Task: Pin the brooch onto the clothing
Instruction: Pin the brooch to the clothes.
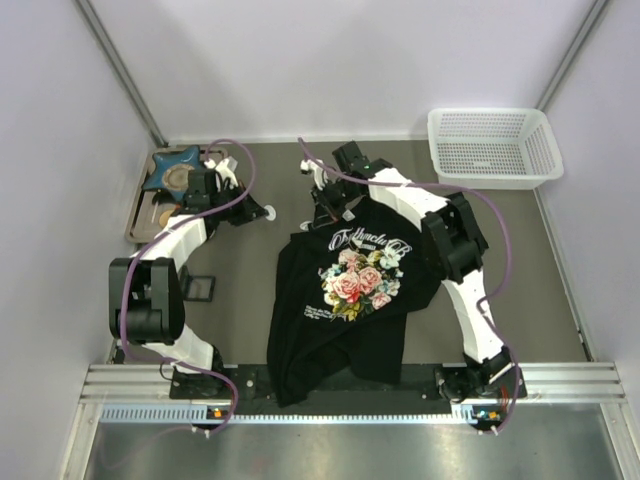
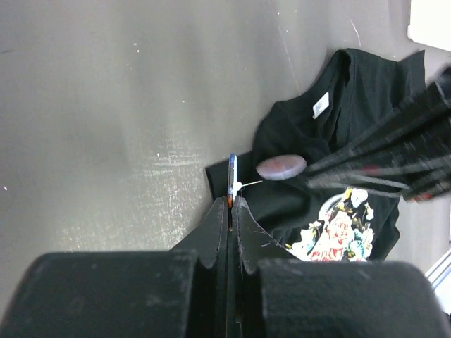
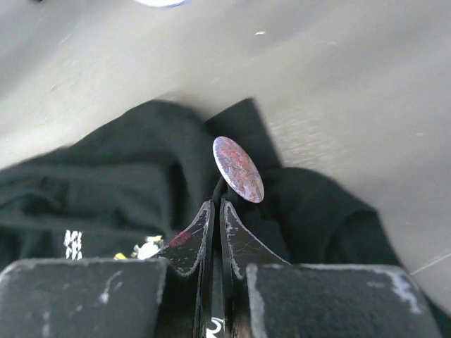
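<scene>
Right wrist view: right gripper (image 3: 215, 204) closed, pinching the brooch (image 3: 238, 169), disc tilted just above the fingertips, over the clothing (image 3: 106, 162) near its top edge; left gripper (image 2: 231, 201), clamped on a thin blue piece (image 2: 232, 169), out of view.

The left arm (image 1: 185, 238) and right arm (image 1: 472, 315) pair white shells with black joints and looping purple cables (image 1: 503, 240).

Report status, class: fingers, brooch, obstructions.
Left fingers shut on a thin blue-edged piece. Right fingers shut on the small round pale-pink brooch, near the collar of the black rose-print T-shirt. Not yet pinned. Nothing seen blocking.
</scene>
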{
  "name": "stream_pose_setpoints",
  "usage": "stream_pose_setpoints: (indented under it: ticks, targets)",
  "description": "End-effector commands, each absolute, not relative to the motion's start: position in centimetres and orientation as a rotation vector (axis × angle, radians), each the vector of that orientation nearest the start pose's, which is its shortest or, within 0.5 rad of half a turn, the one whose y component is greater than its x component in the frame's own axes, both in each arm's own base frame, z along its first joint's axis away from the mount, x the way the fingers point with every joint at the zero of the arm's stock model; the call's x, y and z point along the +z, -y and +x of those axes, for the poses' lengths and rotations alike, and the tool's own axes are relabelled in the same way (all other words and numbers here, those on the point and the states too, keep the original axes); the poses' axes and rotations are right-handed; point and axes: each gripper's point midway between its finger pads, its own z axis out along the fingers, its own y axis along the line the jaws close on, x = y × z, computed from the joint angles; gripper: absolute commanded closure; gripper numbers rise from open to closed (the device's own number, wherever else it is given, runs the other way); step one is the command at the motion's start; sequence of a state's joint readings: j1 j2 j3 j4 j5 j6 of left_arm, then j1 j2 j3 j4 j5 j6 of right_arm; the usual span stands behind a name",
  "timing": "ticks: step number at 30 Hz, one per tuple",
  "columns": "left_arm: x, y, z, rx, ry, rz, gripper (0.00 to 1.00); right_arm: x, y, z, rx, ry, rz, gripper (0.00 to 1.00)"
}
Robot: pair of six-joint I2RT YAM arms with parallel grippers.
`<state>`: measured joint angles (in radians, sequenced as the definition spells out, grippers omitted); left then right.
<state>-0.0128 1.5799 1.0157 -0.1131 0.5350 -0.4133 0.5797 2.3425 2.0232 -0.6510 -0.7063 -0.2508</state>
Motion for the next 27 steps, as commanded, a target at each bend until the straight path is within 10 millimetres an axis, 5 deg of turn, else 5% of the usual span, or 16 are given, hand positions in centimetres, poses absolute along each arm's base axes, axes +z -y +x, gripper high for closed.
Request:
stream_pose_setpoints:
  ticks: [1, 3, 4, 7, 10, 13, 14, 18, 22, 27]
  targets:
    - [14.7, 10.7, 41.1, -0.817, -2.211, -0.11, 1.0, 14.3, -38.8, 33.5, 1.125, -1.819, -1.527, 1.0]
    - [14.3, 10.7, 40.7, -0.817, -2.223, -0.107, 1.0, 14.0, -37.9, 31.5, 1.067, -1.712, -1.652, 1.0]
    - [14.2, 10.8, 40.5, -0.821, -2.227, -0.104, 1.0, 11.4, -36.7, 29.6, 1.069, -1.743, -1.707, 1.0]
    - [13.6, 11.0, 39.5, -0.843, -2.246, -0.105, 1.0, 8.6, -34.5, 27.2, 0.996, -1.706, -1.843, 1.0]
    - [13.1, 11.2, 38.7, -0.869, -2.264, -0.109, 1.0, 7.1, -33.0, 26.7, 0.941, -1.738, -1.89, 0.87]
    - [12.5, 11.9, 37.8, -0.887, -2.285, -0.093, 1.0, 8.6, -33.0, 28.1, 0.98, -1.797, -1.78, 0.53]
    - [12.4, 12.2, 37.6, -0.892, -2.288, -0.081, 1.0, 9.5, -33.1, 28.5, 1.024, -1.859, -1.698, 0.5]
    - [12.1, 13.4, 37.0, -0.908, -2.296, -0.06, 1.0, 13.9, -34.5, 32.9, 1.115, -1.955, -1.431, 0.5]
    - [11.7, 14.0, 36.7, -0.931, -2.292, -0.086, 1.0, 14.1, -34.7, 35.2, 1.067, -2.075, -1.278, 0.55]
    - [11.8, 15.0, 36.2, -0.932, -2.288, -0.069, 1.0, 13.3, -35.1, 34.9, 1.016, -2.201, -1.178, 0.59]
